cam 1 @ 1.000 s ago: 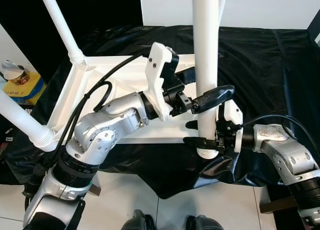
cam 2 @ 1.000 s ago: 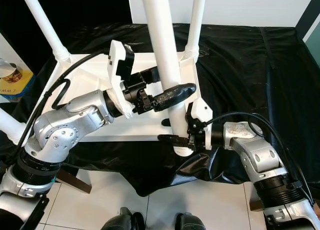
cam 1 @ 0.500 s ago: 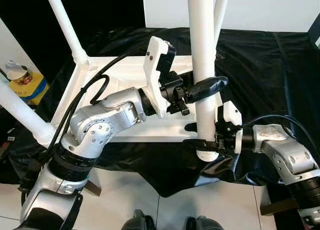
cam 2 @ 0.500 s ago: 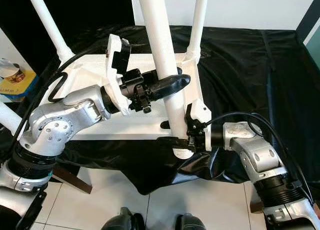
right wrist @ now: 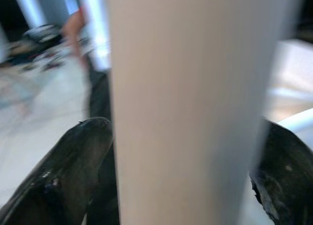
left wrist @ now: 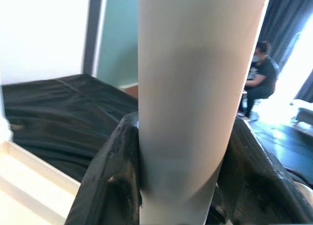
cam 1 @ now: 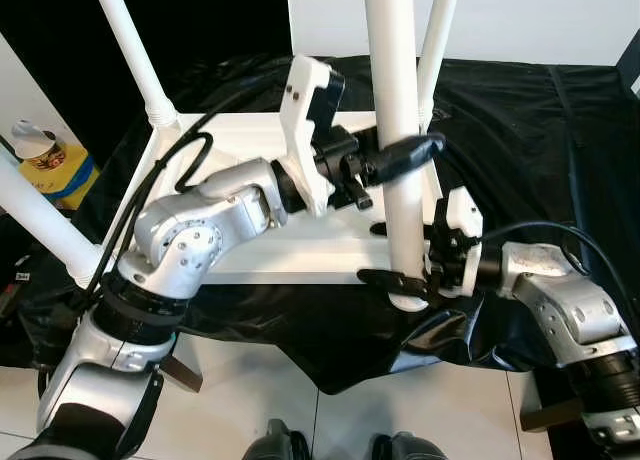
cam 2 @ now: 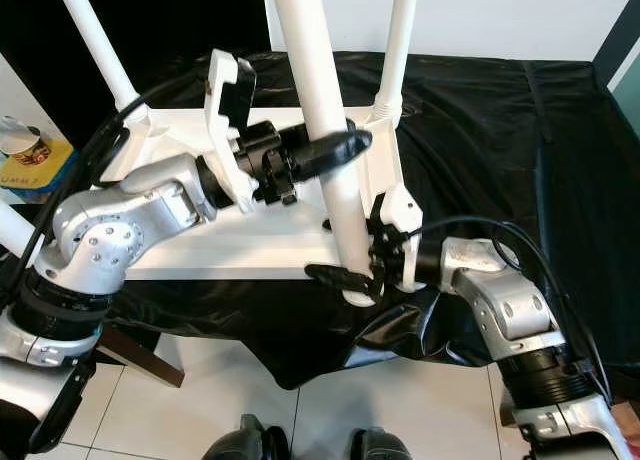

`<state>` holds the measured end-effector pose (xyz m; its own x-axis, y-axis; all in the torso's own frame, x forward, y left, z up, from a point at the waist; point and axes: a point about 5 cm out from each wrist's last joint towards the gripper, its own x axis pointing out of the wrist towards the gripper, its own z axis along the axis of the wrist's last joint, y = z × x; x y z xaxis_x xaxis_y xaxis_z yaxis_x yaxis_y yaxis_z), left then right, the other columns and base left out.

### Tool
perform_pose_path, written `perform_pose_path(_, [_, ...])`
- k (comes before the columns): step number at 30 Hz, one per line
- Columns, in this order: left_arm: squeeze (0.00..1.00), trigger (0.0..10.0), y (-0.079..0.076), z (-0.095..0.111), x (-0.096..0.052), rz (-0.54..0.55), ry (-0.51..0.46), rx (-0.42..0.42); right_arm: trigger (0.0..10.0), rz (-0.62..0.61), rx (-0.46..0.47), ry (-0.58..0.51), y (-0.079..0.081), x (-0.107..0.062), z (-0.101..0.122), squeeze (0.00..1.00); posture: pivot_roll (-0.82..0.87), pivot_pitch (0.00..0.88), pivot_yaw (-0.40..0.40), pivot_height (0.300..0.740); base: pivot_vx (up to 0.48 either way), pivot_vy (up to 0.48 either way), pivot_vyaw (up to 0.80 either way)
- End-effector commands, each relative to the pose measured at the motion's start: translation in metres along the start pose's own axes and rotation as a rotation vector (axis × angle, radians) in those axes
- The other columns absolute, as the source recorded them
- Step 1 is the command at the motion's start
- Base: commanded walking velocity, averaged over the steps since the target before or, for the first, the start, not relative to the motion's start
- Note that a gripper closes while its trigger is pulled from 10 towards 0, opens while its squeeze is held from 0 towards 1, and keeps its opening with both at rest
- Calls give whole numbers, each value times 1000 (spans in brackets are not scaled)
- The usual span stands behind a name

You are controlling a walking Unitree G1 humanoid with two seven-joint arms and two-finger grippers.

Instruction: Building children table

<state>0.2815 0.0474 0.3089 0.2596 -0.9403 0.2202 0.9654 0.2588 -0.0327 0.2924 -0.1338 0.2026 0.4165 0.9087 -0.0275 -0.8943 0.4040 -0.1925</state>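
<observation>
At 6 o'clock, closest to the robot, is the white tile floor [cam 1: 250, 400]. Just past it a black cloth [cam 1: 520, 120] covers the work surface.

On the cloth lies the children table [cam 1: 250, 255], white and flipped upside down. Its near right corner sits at about 5 o'clock. A white table leg [cam 1: 395, 130] stands upright there, with its bottom end held in the air near that corner.

The right end effector [cam 1: 395, 280] comes in from 4 o'clock. It is clenched around the table leg low down, right by the bottom end. The right wrist view shows a black finger on each side of the leg, touching it.

A bit farther up, the left end effector [cam 1: 400, 158] reaches over from 9 o'clock. It is grasping the same table leg higher up, with its fingers [left wrist: 110, 171] wrapped around it.

Farther back, at 12 o'clock, another leg [cam 1: 438, 40] is already on. Two more legs [cam 1: 130, 55] stick up at 10 and 9 o'clock. A yellow box [cam 1: 55, 170] sits off at 9 o'clock.

So I think this is the last leg going in. Next the leg likely needs to stay straight over its hole and be turned or pushed until it sits tight.
</observation>
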Motion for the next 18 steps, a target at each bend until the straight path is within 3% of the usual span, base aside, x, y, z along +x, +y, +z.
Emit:
perform_pose_path(1, [0,10000,-12,6,-2,-288,-2,63,10000,-62,-5,-2,-4,0,1,1000,-66,99,6,740,0,0,0])
perform_pose_path(4, [0,10000,-9,7,-1,-241,8,80,10000,-127,-22,1,-8,2,1,1000,-61,103,4,740,0,0,0])
perform_pose_path(5, [0,10000,-4,8,0,-185,19,93,10000,-194,-36,10,-12,4,-1,702,-57,106,3,740,0,0,0])
perform_pose_path(6, [0,10000,-4,8,0,-185,19,93,10000,-194,-36,10,-12,4,-1,702,-57,106,3,740,0,0,0])
perform_pose_path(7, [0,10000,0,10,1,-138,27,105,10000,-248,-46,18,-14,6,-2,0,-55,110,3,740,0,0,0])
perform_pose_path(11, [0,10000,2,12,2,-95,29,107,10000,-291,-43,19,-16,7,-2,0,-54,113,4,740,0,0,0])
perform_pose_path(13, [0,10000,8,16,4,-1,34,110,10000,-372,-27,10,-15,12,-2,0,-55,126,9,740,0,0,0])
perform_pose_path(18, [0,10000,14,20,5,91,30,118,10000,-501,3,0,-14,18,-3,0,-59,134,12,740,0,0,0])
